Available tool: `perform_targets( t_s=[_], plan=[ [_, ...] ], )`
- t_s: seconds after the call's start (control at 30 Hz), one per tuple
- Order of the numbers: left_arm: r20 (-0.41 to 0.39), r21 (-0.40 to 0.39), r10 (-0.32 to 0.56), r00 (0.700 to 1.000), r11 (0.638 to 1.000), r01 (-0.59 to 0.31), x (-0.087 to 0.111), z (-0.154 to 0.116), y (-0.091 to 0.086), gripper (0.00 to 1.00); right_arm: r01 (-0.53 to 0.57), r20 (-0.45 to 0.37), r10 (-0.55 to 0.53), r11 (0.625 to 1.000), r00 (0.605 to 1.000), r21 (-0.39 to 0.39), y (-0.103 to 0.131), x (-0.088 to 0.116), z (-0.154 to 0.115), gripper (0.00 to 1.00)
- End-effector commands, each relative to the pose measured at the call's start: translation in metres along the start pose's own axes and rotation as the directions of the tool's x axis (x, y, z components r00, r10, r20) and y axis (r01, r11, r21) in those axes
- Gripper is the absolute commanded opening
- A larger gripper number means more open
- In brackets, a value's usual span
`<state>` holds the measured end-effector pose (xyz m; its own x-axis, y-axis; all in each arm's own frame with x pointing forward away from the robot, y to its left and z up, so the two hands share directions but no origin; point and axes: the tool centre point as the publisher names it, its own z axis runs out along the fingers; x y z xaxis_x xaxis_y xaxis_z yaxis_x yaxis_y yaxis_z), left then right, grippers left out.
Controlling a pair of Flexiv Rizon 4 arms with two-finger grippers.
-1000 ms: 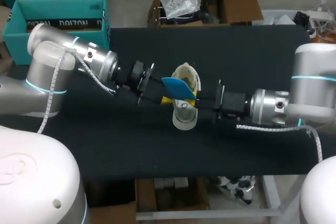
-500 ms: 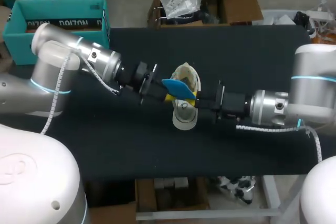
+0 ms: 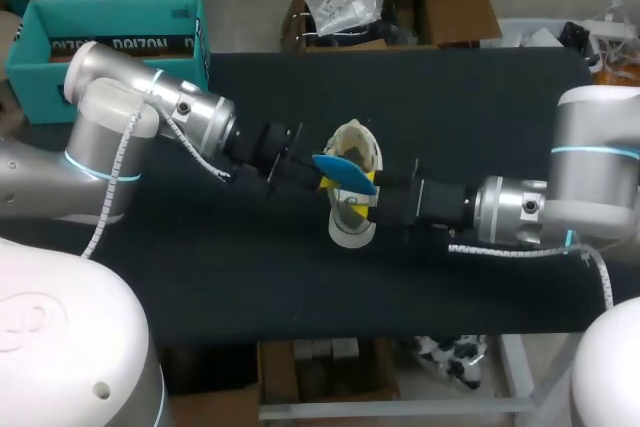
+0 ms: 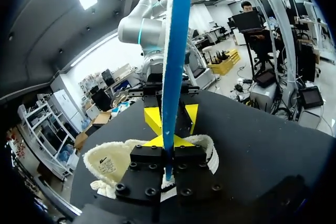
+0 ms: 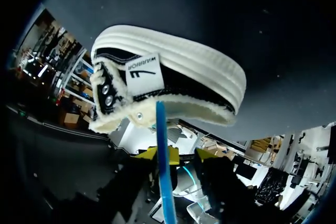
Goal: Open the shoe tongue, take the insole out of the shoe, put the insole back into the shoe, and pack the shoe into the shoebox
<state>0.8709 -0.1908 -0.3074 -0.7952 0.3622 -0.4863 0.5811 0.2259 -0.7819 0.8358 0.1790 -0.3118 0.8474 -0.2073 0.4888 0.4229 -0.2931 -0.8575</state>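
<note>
Above the shoe [image 3: 350, 232], the left gripper [image 3: 322, 184] is clamping the insole [image 3: 343, 169], which is showing broad overhead but edge-on from both wrists. The shoe is lying near-to-far. The right gripper [image 3: 366, 209] is opening, letting go of the insole.

**Worktop** [image 3: 480, 107]: shoe [image 3: 352, 217] at the middle.

**Insole** [image 3: 343, 169]: held over the shoe, between the two arms.

**Left end effector** [image 3: 320, 183]: comes in from the left and is clamped on the insole's left end.

**Right end effector** [image 3: 370, 203]: just right of the shoe, at the insole's right end.

**Shoebox** [image 3: 110, 37]: on the worktop's far left corner, well apart from the shoe.
</note>
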Motion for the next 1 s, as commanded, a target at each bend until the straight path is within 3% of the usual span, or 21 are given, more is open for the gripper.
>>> perform_targets(
  t_s=[0.03, 0.37, 0.5, 1.0],
  plan=[
    [-0.029, -0.017, 0.052, 0.998, 0.998, -0.052, -0.003, -0.001, -0.004, 0.00, -0.003, -0.007, 0.002, 0.997, 1.000, -0.075, -0.018, -0.003, -0.007, 0.90],
    [-0.145, -0.076, 0.157, 0.977, 0.983, -0.169, -0.014, 0.004, -0.005, 0.00, -0.018, -0.050, 0.012, 0.993, 0.999, -0.115, -0.018, -0.004, -0.009, 0.68],
    [-0.175, -0.078, 0.157, 0.972, 0.982, -0.173, -0.015, 0.006, 0.000, 0.00, -0.041, -0.070, 0.032, 0.991, 0.997, -0.131, -0.012, -0.003, -0.007, 0.49],
    [-0.230, -0.065, 0.145, 0.962, 0.984, -0.165, -0.010, -0.002, 0.011, 0.00, -0.072, -0.107, 0.056, 0.987, 0.993, -0.146, 0.001, 0.002, -0.002, 0.38]
  ],
)
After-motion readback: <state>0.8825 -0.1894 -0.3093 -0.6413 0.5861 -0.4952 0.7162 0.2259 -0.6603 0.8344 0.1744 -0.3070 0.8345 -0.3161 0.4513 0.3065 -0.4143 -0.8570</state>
